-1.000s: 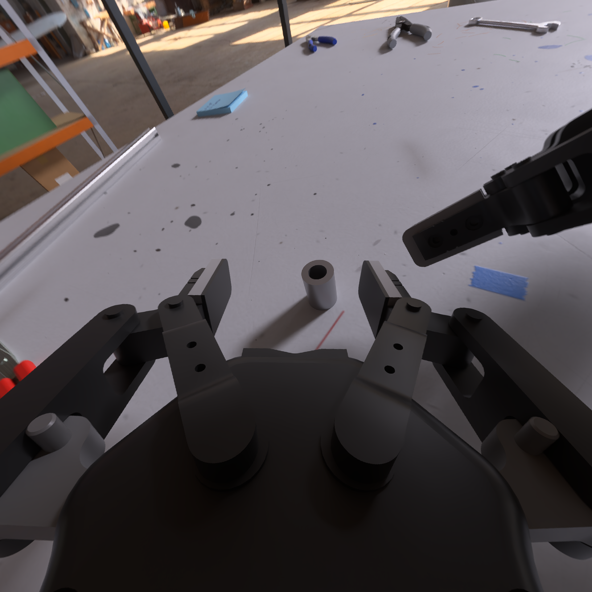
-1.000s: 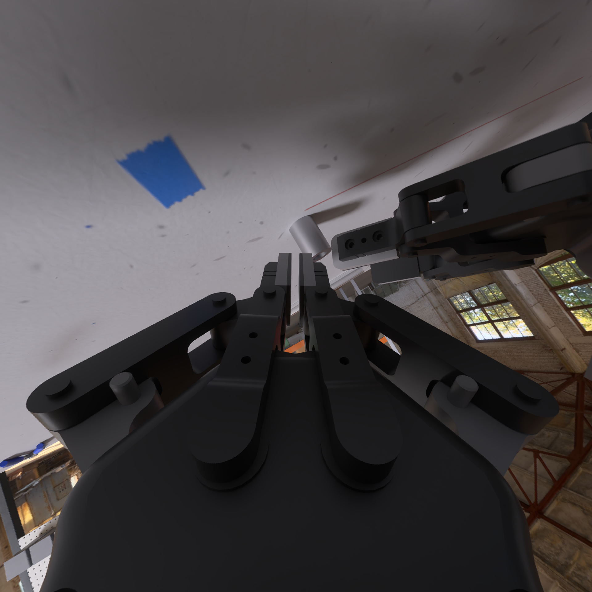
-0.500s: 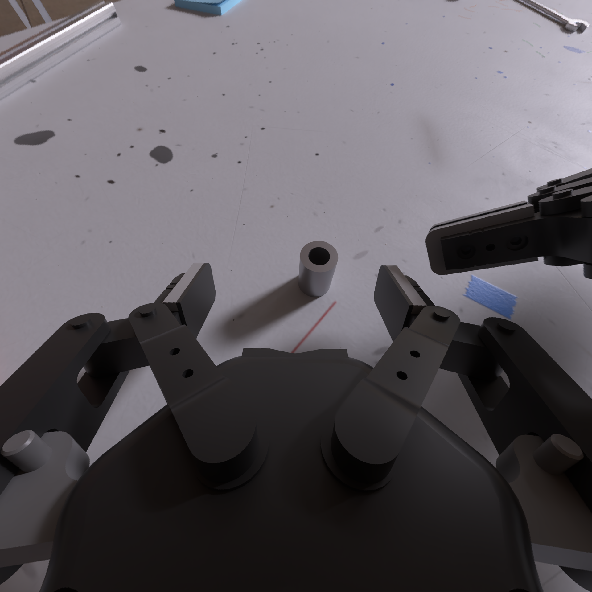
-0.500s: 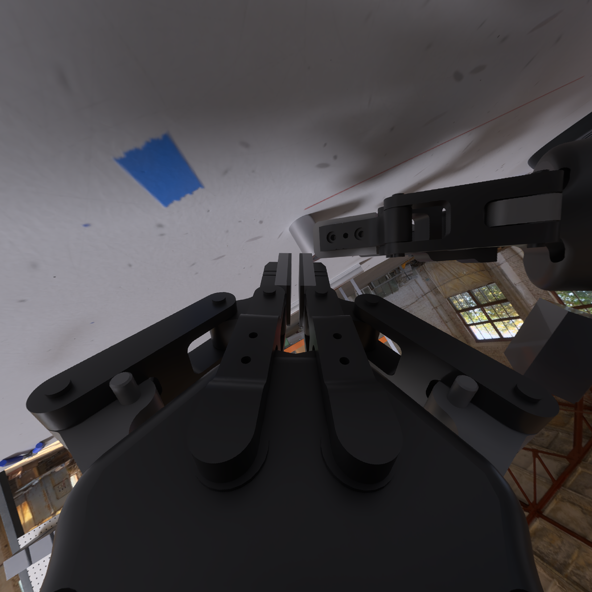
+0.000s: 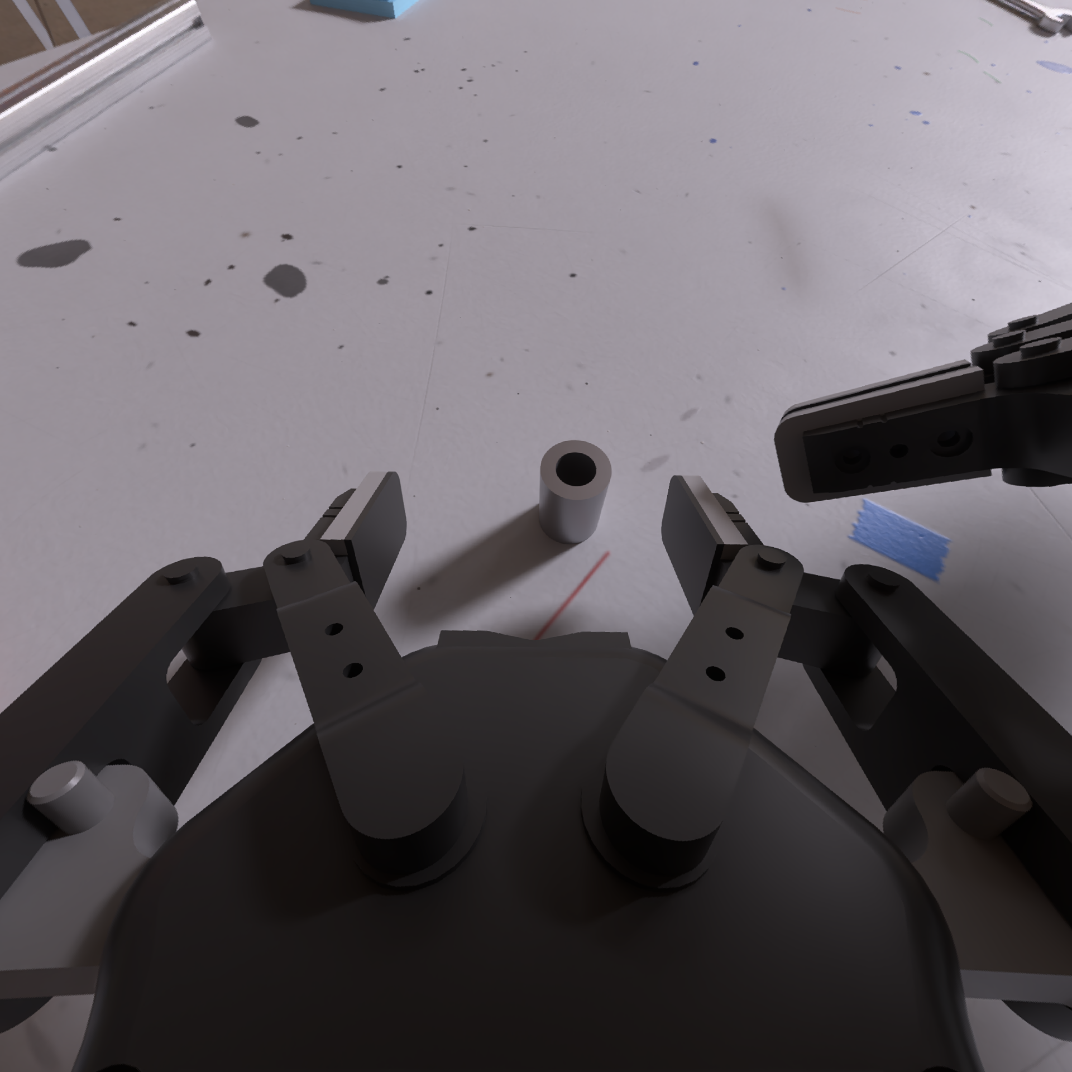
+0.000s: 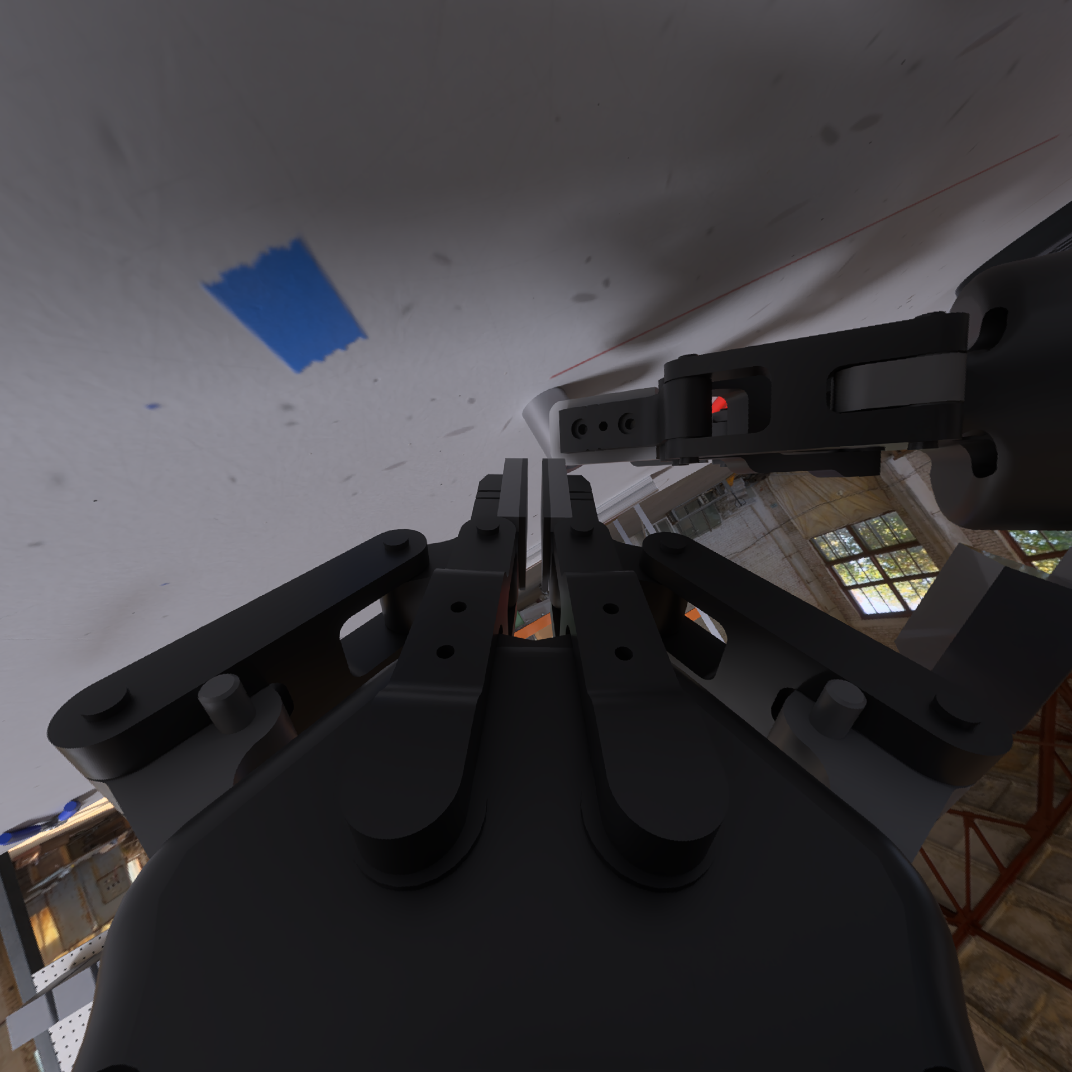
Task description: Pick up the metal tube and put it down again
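Note:
The metal tube (image 5: 574,499), a short grey cylinder with an open top, stands upright on the white table (image 5: 580,232). My left gripper (image 5: 533,513) is open and empty, its fingertips on either side of the tube and a little short of it, not touching. My right gripper (image 6: 533,481) is shut and empty. It also shows in the left wrist view (image 5: 870,452), hovering to the tube's right. In the right wrist view only an edge of the tube (image 6: 538,413) shows behind the left gripper's finger (image 6: 603,426).
A strip of blue tape (image 5: 899,539) lies right of the tube in the left wrist view, but left of it in the right wrist view (image 6: 284,304). A thin red line (image 5: 571,594) runs under my left gripper. A metal rail (image 5: 87,75), a blue block (image 5: 359,6) and a wrench (image 5: 1038,14) lie far off.
My left gripper has tilted down toward the table and now sits level around the tube, with its fingers spread a little wider than a second ago. The right gripper has not moved.

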`<state>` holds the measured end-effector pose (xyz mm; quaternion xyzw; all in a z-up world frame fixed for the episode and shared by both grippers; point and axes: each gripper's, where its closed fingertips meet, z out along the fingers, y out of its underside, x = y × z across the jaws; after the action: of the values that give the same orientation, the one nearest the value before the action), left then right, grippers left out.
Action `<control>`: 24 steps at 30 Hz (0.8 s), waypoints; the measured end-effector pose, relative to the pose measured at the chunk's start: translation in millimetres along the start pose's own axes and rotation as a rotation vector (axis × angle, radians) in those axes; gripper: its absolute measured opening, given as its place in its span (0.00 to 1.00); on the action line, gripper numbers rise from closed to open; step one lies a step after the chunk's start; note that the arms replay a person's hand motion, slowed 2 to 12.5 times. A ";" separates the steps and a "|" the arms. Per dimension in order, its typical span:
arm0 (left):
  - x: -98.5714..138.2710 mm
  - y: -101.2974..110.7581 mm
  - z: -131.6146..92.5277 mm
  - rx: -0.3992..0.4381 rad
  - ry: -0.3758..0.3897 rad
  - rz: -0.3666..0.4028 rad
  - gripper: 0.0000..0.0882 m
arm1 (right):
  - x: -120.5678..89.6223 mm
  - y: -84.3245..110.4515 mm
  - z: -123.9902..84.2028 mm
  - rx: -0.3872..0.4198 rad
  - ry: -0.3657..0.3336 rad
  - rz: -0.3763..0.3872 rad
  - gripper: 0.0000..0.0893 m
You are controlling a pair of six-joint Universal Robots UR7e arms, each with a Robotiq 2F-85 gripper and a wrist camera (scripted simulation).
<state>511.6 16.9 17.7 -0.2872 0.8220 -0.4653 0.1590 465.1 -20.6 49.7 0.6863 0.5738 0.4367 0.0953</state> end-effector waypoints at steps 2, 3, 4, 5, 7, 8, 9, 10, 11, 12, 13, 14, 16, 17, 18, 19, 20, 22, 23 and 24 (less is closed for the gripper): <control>1.8 0.2 0.6 -0.005 0.011 -0.003 0.88 | 0.0 0.1 0.1 0.000 0.000 0.000 0.05; 2.2 0.1 0.8 -0.007 0.014 -0.005 0.87 | 0.1 0.2 0.1 0.000 0.000 0.000 0.05; 2.5 0.1 1.0 -0.009 0.017 -0.007 0.87 | 0.1 0.2 0.1 0.000 0.000 0.000 0.05; 2.5 -0.1 1.2 -0.010 0.018 -0.009 0.87 | 0.1 0.3 0.2 0.000 0.000 0.000 0.05; 2.0 -0.3 1.5 -0.011 0.019 -0.009 0.87 | 0.2 0.4 0.2 0.000 0.000 0.000 0.05; 1.9 -0.4 1.7 -0.012 0.019 -0.008 0.86 | 0.3 0.4 0.3 0.000 0.000 0.000 0.05; 1.7 -0.4 1.8 -0.012 0.020 -0.008 0.86 | 0.3 0.4 0.3 0.000 0.000 0.000 0.05; 1.8 -0.4 1.9 -0.012 0.021 -0.008 0.86 | 0.3 0.5 0.3 0.000 0.000 -0.001 0.05; 2.0 -0.5 2.0 -0.012 0.023 -0.009 0.85 | 0.3 0.6 0.4 -0.001 0.000 -0.001 0.05; 2.2 -0.5 2.1 -0.012 0.025 -0.010 0.85 | 0.4 0.6 0.4 -0.001 0.000 -0.001 0.05; 2.4 -0.5 2.1 -0.012 0.028 -0.011 0.84 | 0.4 0.7 0.5 -0.001 0.000 -0.001 0.05; 2.6 -0.5 2.1 -0.012 0.029 -0.012 0.84 | 0.4 0.8 0.5 -0.001 0.000 -0.001 0.05; 2.8 -0.2 2.2 -0.013 0.032 -0.011 0.82 | 0.5 0.9 0.7 -0.001 0.000 -0.002 0.05; 2.9 -0.1 2.2 -0.013 0.034 -0.010 0.81 | 0.5 1.0 0.8 -0.001 0.000 -0.002 0.05; 3.0 0.0 2.3 -0.013 0.035 -0.008 0.80 | 0.5 1.0 0.9 -0.001 0.000 -0.002 0.05; 3.1 0.1 2.3 -0.013 0.036 -0.007 0.79 | 0.5 1.1 1.0 -0.001 0.000 -0.002 0.04; 3.3 0.3 2.4 -0.014 0.038 -0.006 0.77 | 0.6 1.2 1.0 -0.001 0.000 -0.002 0.04; 3.9 0.8 2.6 -0.015 0.042 -0.003 0.74 | 0.6 1.2 1.1 -0.001 -0.001 -0.002 0.04; 4.3 0.9 2.7 -0.015 0.044 -0.001 0.72 | 0.6 1.2 1.1 -0.001 -0.001 -0.002 0.04; 4.6 1.0 2.9 -0.015 0.047 0.001 0.71 | 0.6 1.2 1.1 0.000 -0.001 -0.002 0.04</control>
<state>509.2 12.5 15.4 -0.2768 0.8291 -0.4658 0.1379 466.7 -20.1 50.0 0.6859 0.5744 0.4364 0.0963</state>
